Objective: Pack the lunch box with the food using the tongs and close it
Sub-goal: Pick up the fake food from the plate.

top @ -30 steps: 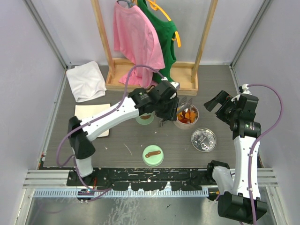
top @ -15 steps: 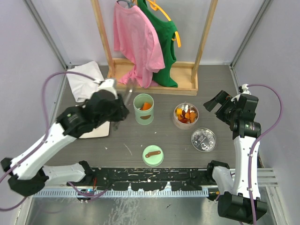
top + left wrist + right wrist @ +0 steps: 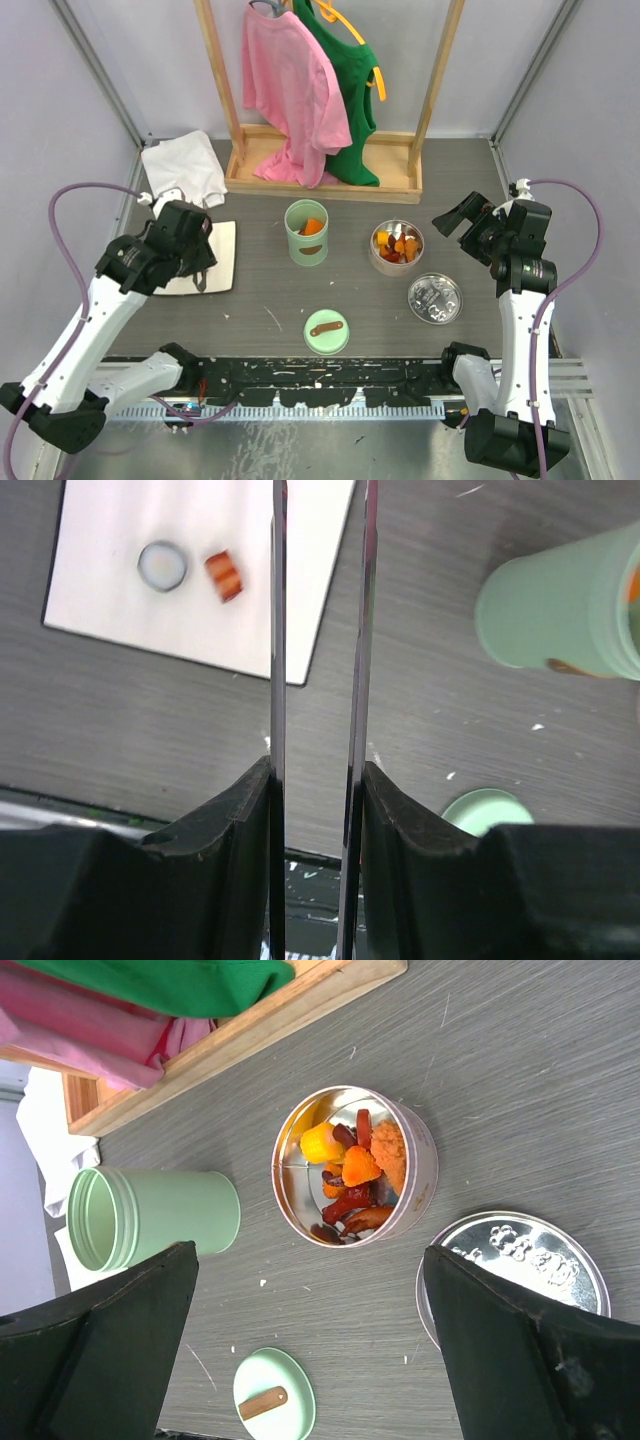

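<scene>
The left gripper [image 3: 318, 780] pinches the thin, springy metal tongs [image 3: 278, 630] above the white sheet [image 3: 110, 520], the right gripper [image 3: 310, 1260] hangs spread wide and empty, and the small, light, likely slippery food [image 3: 355, 1170] in the tin [image 3: 425, 1165] wants a gentle squeeze across each piece's middle.

left arm [image 3: 100, 310] swung the tongs [image 3: 278, 630] from tin [image 3: 420, 1175] to mat [image 3: 110, 620].

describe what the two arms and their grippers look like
Both the left arm and right arm have white link shells with black joints. A purple cable loops loosely along each. The left gripper and right gripper have thick matte black fingers, tapering toward the tips. No markings are readable.
</scene>
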Controlling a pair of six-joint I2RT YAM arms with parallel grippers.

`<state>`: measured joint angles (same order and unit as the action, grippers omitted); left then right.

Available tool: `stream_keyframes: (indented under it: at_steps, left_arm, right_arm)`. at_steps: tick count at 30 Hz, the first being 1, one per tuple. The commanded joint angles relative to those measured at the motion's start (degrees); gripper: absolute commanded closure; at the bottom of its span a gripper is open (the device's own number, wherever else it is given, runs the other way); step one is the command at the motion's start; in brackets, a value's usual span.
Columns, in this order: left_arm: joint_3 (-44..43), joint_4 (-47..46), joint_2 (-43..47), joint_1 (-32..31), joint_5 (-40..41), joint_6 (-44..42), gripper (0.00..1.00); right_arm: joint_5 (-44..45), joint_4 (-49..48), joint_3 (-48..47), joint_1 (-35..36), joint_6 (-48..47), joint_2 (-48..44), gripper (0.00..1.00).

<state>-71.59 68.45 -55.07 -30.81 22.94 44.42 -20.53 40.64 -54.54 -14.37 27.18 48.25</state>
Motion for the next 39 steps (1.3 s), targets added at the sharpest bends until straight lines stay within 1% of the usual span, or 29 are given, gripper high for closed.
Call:
stream_keyframes:
  at_steps: [1, 4, 8, 14, 23, 28, 39]
  left_arm:
    - [2.40, 2.28, -1.14, 4.40, -3.66, 0.64, 0.64]
    - [4.64, 2.15, -1.67, 8.27, -6.69, -0.24, 0.64]
    - [8.12, -0.57, -2.44, 14.42, -14.07, -2.26, 0.65]
    - [10.80, -0.94, -4.26, 17.86, -15.51, -4.14, 0.65]
    - [11.59, 0.03, -5.59, 19.22, -15.08, -4.70, 0.63]
    - [12.53, -1.53, -6.59, 19.28, -17.00, -5.03, 0.62]
    - [14.14, -2.45, -8.15, 19.30, -16.87, -5.41, 0.63]
  right_arm:
    - [-1.17, -3.11, -0.71, -0.16, 0.80, -0.61, 0.00]
    - [-1.22, -3.28, -0.31, -0.14, 0.82, -0.75, 0.00]
    - [-1.48, -3.59, -0.24, -0.14, 0.77, -0.57, 0.00]
    - [-1.35, -3.64, -0.37, -0.18, 0.17, -0.20, 0.00]
    - [-1.53, -3.81, -0.17, -0.19, 0.09, 0.31, 0.00]
    - [-1.95, -4.08, 0.05, -0.19, 0.08, 0.59, 0.00]
    - [-1.35, -3.90, 0.48, -0.17, -0.14, 0.16, 0.00]
